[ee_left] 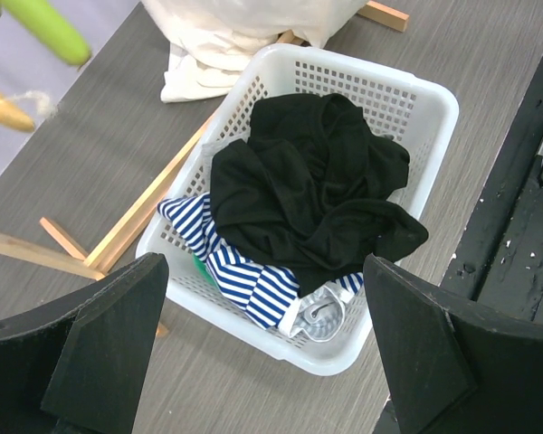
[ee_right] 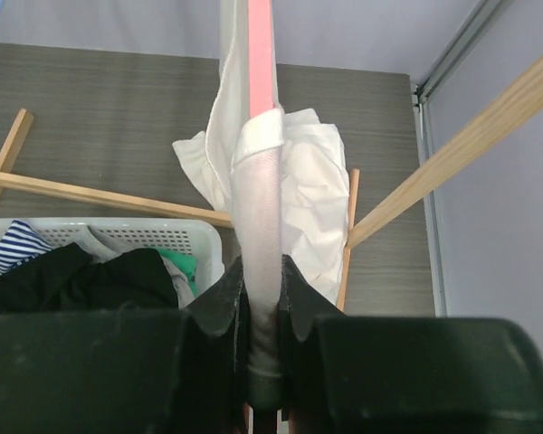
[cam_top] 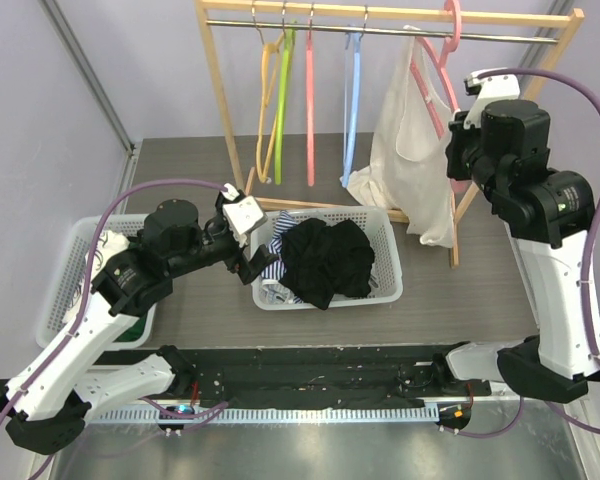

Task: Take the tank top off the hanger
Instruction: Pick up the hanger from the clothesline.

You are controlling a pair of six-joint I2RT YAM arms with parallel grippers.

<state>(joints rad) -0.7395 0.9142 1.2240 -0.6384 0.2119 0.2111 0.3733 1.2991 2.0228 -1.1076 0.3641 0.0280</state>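
The white tank top (cam_top: 412, 150) hangs on a pink hanger (cam_top: 433, 62) at the right end of the wooden rack. My right gripper (ee_right: 261, 291) is shut on the tank top's shoulder strap (ee_right: 261, 208), which wraps over the hanger's pink arm (ee_right: 262, 54). The rest of the tank top (ee_right: 312, 181) drapes down to the table behind. In the top view the right gripper (cam_top: 460, 150) sits against the cloth's right side. My left gripper (ee_left: 264, 344) stands open and holds nothing, hovering over the left rim of the middle basket; from above the left gripper (cam_top: 255, 258) is at that basket's left edge.
A white basket (cam_top: 392, 286) in the middle holds a black garment (cam_top: 325, 258) and striped cloth (ee_left: 244, 276). A second white basket (cam_top: 62, 270) lies at the left under my left arm. The wooden rack (cam_top: 218, 100) carries orange, green, pink and blue bare hangers (cam_top: 308, 90).
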